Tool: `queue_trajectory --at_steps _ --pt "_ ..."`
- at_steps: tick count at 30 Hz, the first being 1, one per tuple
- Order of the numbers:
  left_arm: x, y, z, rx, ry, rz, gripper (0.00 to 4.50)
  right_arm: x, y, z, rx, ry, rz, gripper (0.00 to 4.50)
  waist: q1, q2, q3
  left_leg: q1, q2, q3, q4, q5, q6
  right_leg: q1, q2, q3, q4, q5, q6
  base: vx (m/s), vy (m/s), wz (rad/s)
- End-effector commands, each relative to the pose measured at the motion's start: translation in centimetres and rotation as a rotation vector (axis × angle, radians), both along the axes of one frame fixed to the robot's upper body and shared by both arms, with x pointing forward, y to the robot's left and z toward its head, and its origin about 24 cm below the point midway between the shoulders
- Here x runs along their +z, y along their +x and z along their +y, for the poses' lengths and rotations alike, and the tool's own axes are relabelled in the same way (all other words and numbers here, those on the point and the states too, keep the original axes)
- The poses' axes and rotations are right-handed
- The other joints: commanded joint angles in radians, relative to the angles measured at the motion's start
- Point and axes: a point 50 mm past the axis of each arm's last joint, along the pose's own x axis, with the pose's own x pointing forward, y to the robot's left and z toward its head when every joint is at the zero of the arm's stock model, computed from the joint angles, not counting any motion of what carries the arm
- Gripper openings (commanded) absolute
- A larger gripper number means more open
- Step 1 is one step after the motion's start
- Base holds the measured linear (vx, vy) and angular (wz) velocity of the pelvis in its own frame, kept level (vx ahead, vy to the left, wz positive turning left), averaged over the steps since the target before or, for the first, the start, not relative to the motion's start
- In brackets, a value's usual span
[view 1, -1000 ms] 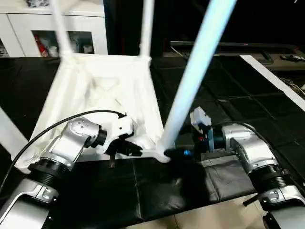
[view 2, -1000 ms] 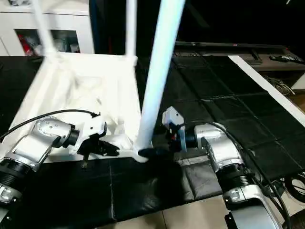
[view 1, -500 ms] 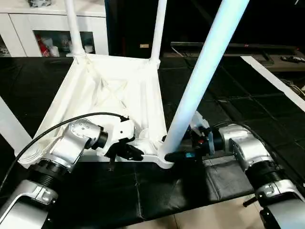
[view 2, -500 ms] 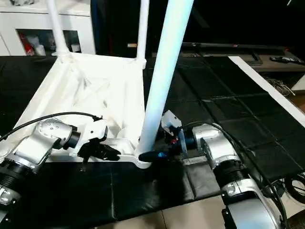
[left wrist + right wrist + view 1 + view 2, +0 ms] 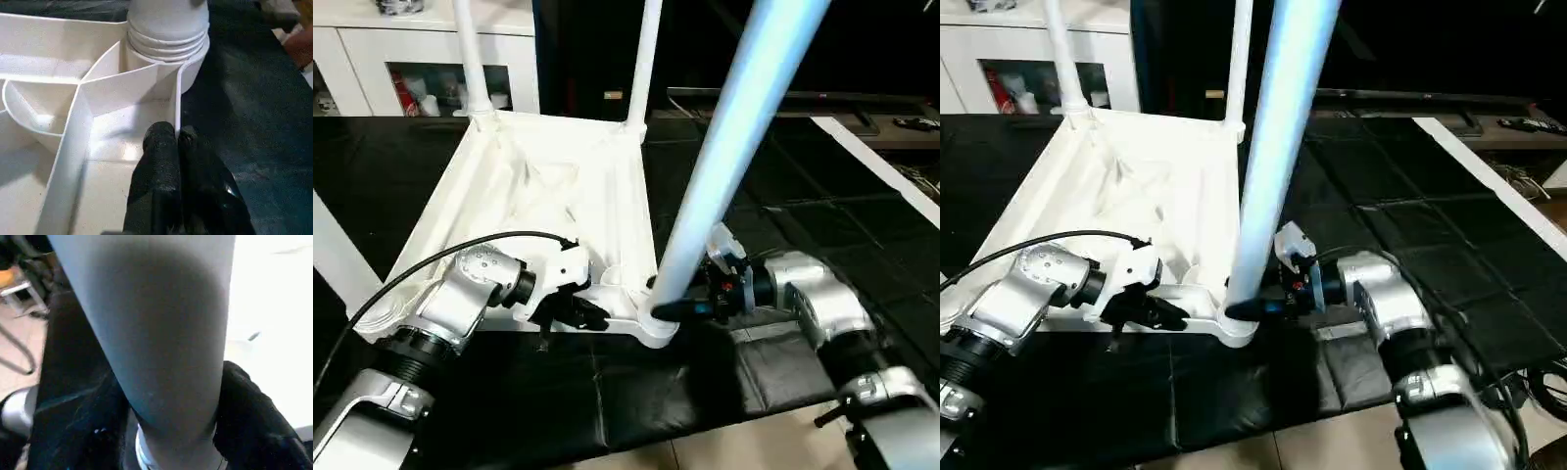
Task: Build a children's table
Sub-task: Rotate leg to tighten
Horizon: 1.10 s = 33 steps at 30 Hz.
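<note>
Children's table (image 5: 558, 196) upside down on the black mat (image 5: 607, 392), ribbed underside up, near rim close to the mat's near edge. Far left leg (image 5: 470, 54) and far right leg (image 5: 644, 59) upright in the two far corner sockets. Near right leg (image 5: 734, 147) standing in the near right corner socket (image 5: 658, 318), leaning slightly toward the right. Another white leg (image 5: 335, 257) slanting at the table's near left corner, its seating hard to tell.

Left gripper (image 5: 570, 311) at the table's near rim, a little left of the near right socket; black fingers (image 5: 159, 161) pressed together on the thin upright wall of the rim, one on each side of it, as seen in the left wrist view. Threaded base of the near right leg just beyond those fingers, seated in its round socket.

Right gripper (image 5: 677, 308) at the foot of the near right leg, just above the socket; fingers (image 5: 249, 416) closing around the leg, one on each side and touching it. Silver right forearm (image 5: 822, 304) reaching in from the mat's near right corner.

White cabinet (image 5: 372, 69) with glass doors behind the mat's far left corner.
</note>
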Motion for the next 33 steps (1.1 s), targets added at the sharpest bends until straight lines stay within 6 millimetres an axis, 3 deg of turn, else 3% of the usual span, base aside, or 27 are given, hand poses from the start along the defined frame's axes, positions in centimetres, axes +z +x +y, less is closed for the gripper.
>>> queue_trajectory --at_steps 1,6,11,14,18,19,20,30,33 --pt "1.0 0.8 -2.3 0.045 -0.059 -0.056 0.00 -0.8 0.3 0.7 -0.126 -0.041 0.025 2.10 -0.009 0.014 -0.058 0.007 0.029 -0.002 -0.070 -0.207 -0.004 0.051 -0.072 0.057 -0.079 -0.324 -0.158 0.000 0.000 0.00" --pt "1.0 1.3 -5.6 0.187 -0.126 -0.064 0.00 -1.6 1.3 3.1 -0.376 -0.061 0.073 2.03 -0.034 0.012 -0.056 0.000 0.022 -0.011 -0.071 -0.245 -0.027 0.053 -0.076 0.049 -0.103 -0.507 -0.076 0.000 0.000 0.00" --pt "1.0 1.7 -8.6 0.290 -0.158 -0.061 0.00 -1.6 2.2 5.3 -0.525 -0.078 0.107 2.02 -0.053 0.012 -0.059 0.003 0.019 -0.010 -0.066 -0.237 -0.012 0.046 -0.070 0.047 -0.106 -0.483 -0.077 0.000 0.000 0.00" --pt "1.1 1.6 -10.4 0.333 -0.187 -0.049 0.00 -1.3 2.6 7.1 -0.572 -0.104 0.091 2.02 -0.058 0.011 -0.063 -0.001 0.019 -0.008 -0.066 -0.206 -0.001 0.049 -0.068 0.050 -0.095 -0.392 -0.104 0.000 0.000 0.00" --pt "1.0 1.7 -10.2 0.343 -0.169 -0.063 0.00 -1.0 2.5 7.5 -0.551 -0.085 0.061 2.02 -0.057 0.011 -0.067 -0.005 0.021 -0.006 -0.066 -0.160 0.020 0.055 -0.065 0.054 -0.082 -0.268 -0.136 0.000 0.000 0.00" --pt "1.0 1.9 -9.8 0.351 -0.153 -0.076 0.00 -0.7 2.4 7.6 -0.550 -0.059 0.045 2.53 -0.056 0.009 -0.067 -0.005 0.021 -0.004 -0.066 -0.144 0.027 0.057 -0.065 0.054 -0.078 -0.236 -0.147 0.000 0.000 0.00" --pt "1.0 2.0 -9.3 0.352 -0.138 -0.090 0.00 -0.5 2.3 7.6 -0.544 -0.035 0.039 2.66 -0.056 0.010 -0.066 -0.005 0.021 -0.004 -0.066 -0.143 0.030 0.057 -0.065 0.054 -0.079 -0.230 -0.151 0.000 0.000 0.00" --pt "1.2 2.5 -5.5 0.331 -0.082 -0.136 0.00 -0.4 1.7 5.1 -0.483 -0.010 -0.016 3.52 -0.054 0.015 -0.060 0.001 0.025 -0.005 -0.072 -0.208 0.021 0.053 -0.068 0.056 -0.090 -0.315 -0.136 0.000 0.000 0.00" --pt "1.4 2.5 -4.1 0.288 -0.065 -0.138 0.00 -0.2 1.1 3.5 -0.396 -0.007 -0.044 3.64 -0.047 0.015 -0.061 0.001 0.026 -0.004 -0.072 -0.197 0.026 0.055 -0.068 0.056 -0.088 -0.296 -0.136 0.000 0.000 0.00"
